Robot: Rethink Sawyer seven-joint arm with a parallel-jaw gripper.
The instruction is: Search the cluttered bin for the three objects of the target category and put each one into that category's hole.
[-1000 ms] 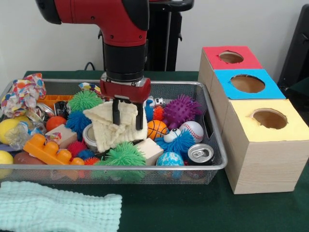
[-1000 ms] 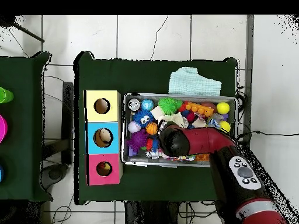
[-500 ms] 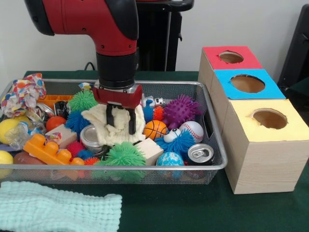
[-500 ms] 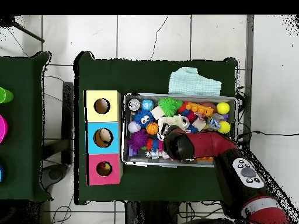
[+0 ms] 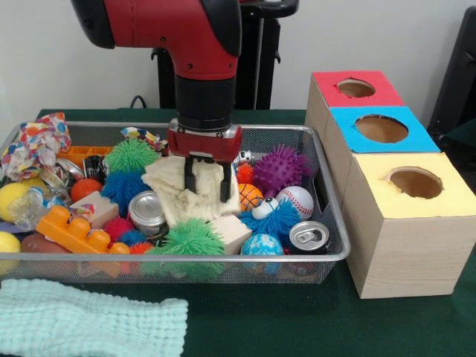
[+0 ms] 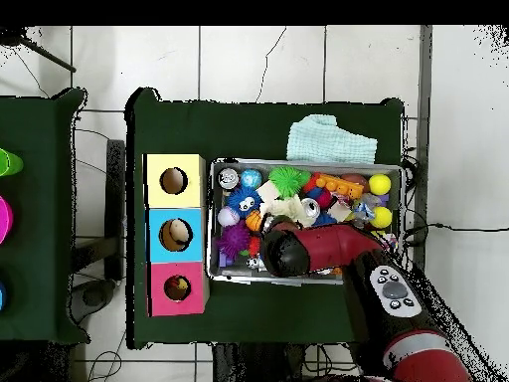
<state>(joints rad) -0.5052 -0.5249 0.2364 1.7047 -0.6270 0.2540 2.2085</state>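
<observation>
The wire mesh bin (image 5: 338, 256) is full of toys; it also shows in the overhead view (image 6: 229, 279). My gripper (image 5: 207, 182) is low over the bin's middle, open on a cream knitted cloth (image 5: 178, 197) that drapes over the toys below. In the overhead view my arm (image 6: 318, 247) covers the gripper. The red-surround hole (image 5: 355, 88) is the farthest on the wooden boxes to the right and also shows in the overhead view (image 6: 177, 288). No striped or bear-like plush animal shows; any in the bin are hidden.
A blue-surround hole (image 5: 381, 128) and a yellow-surround hole (image 5: 415, 182) sit next to the red one. Around the cloth lie a purple spiky ball (image 5: 279, 167), a small basketball (image 5: 249, 197), a baseball (image 5: 297, 199), a silver can (image 5: 147, 210) and a green spiky ball (image 5: 190, 242). A mint towel (image 5: 89, 323) lies before the bin.
The gripper dropped lower into the bin, then moved right in the front view, and the cream cloth went with it. The silver can is now uncovered.
</observation>
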